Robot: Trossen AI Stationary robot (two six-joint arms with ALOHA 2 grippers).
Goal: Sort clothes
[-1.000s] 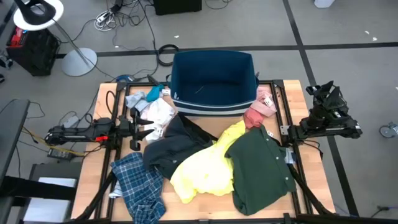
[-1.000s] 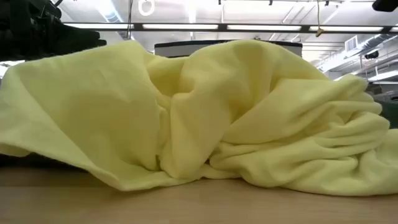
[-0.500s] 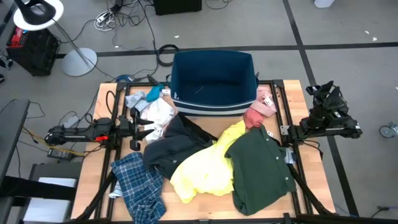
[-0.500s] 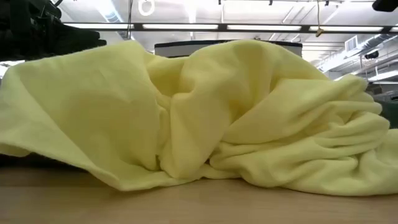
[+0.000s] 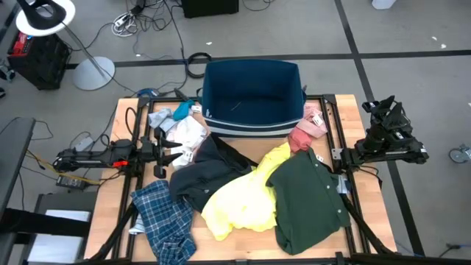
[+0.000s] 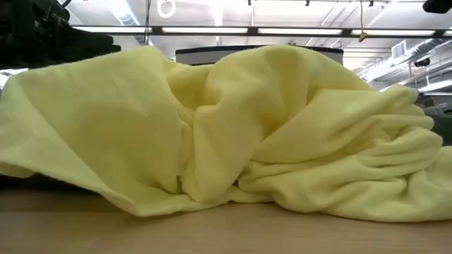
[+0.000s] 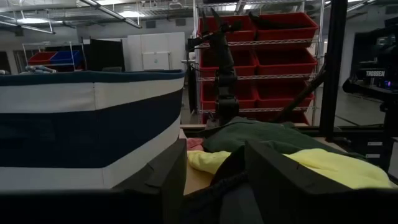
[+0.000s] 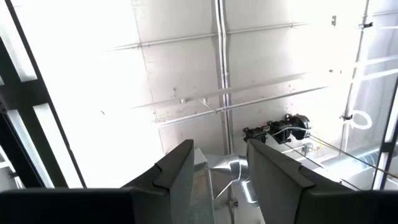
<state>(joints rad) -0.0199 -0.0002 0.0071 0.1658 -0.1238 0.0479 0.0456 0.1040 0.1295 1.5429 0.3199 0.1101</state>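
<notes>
We see grey floor (image 5: 412, 29) crossed by dark lines, loose cables (image 5: 140, 18), red shelf bins (image 7: 261, 56), bright ceiling lights (image 6: 212, 14).

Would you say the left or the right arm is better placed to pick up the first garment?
Probably left: the left gripper sits open beside the navy jacket, while the right gripper is parked off the table edge, pointing upward.

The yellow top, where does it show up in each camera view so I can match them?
High view: yellow top at table's centre-front, between the dark jacket and green shirt.
Low view: it fills nearly the whole picture.
Left wrist view: a low strip ahead, before the green shirt.
Right wrist view: not in it; only ceiling.
Shared landmark: the green shirt beside it.
</notes>
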